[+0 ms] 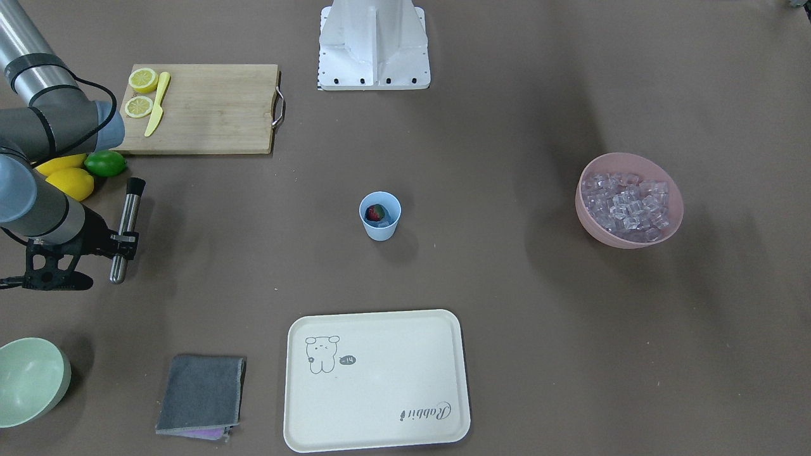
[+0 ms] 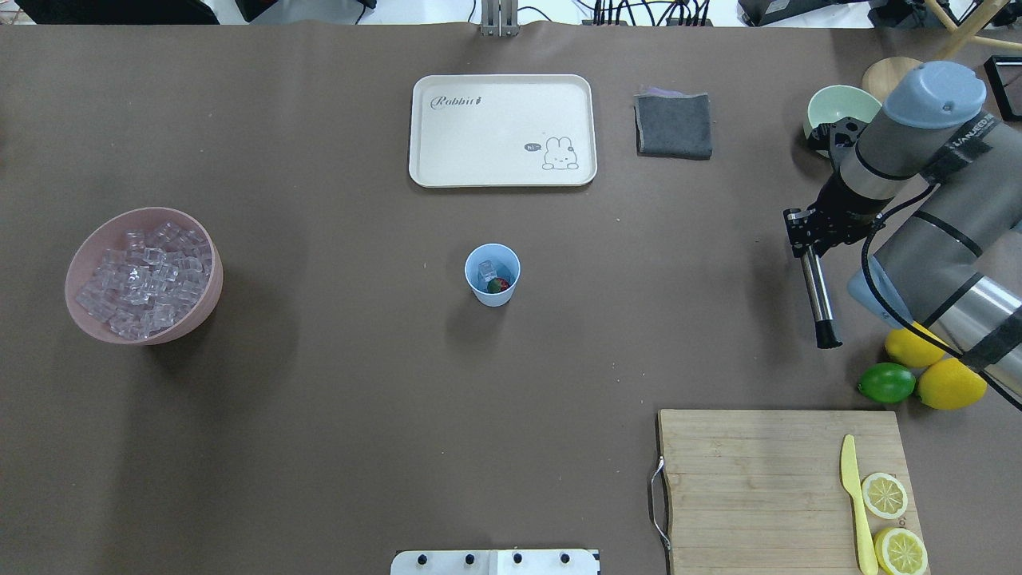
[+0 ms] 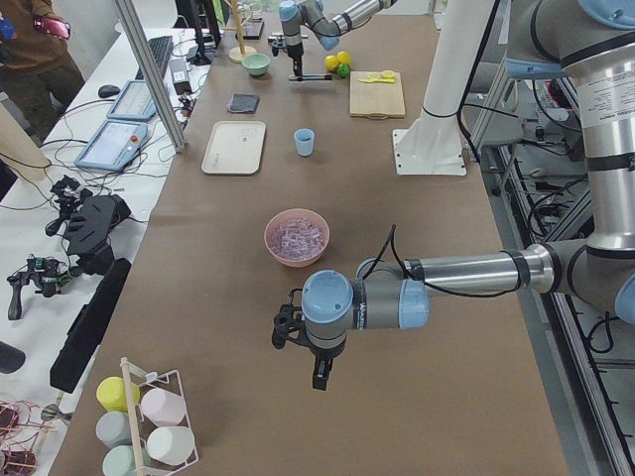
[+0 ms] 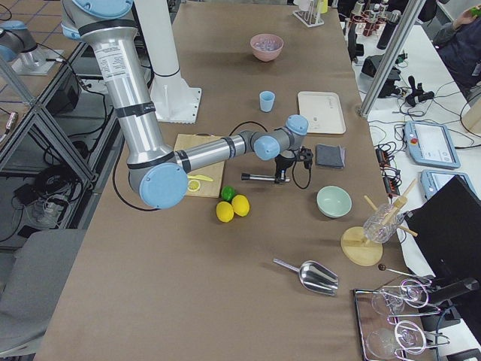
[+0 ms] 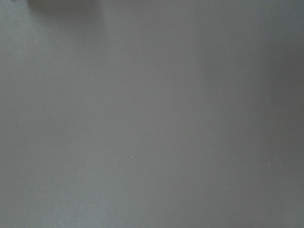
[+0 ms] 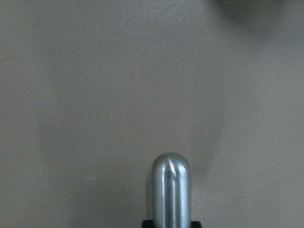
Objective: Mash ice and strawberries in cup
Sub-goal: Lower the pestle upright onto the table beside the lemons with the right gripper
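The light-blue cup [image 1: 380,218] [image 2: 492,275] stands upright at the table's middle. A red strawberry [image 1: 376,213] [image 2: 499,284] lies inside it beside a clear ice cube [image 2: 487,273]. More ice [image 1: 626,201] [image 2: 142,275] fills the pink bowl [image 1: 673,223] [image 2: 209,297]. My right gripper [image 1: 124,244] [image 2: 803,233] is shut on a steel muddler [image 1: 128,218] [image 2: 817,297] [image 6: 171,190], held level above the table far to the cup's side. My left gripper [image 3: 317,373] shows only in the exterior left view, nearer the camera than the pink bowl; I cannot tell its state.
A cream tray [image 1: 377,380] [image 2: 503,132], a grey cloth [image 1: 201,394] [image 2: 674,125] and a pale green bowl [image 1: 28,380] [image 2: 838,108] lie along the operators' side. Two lemons [image 2: 950,383], a lime [image 2: 886,382] and a cutting board [image 2: 758,487] with lemon halves and a yellow knife sit under the right arm.
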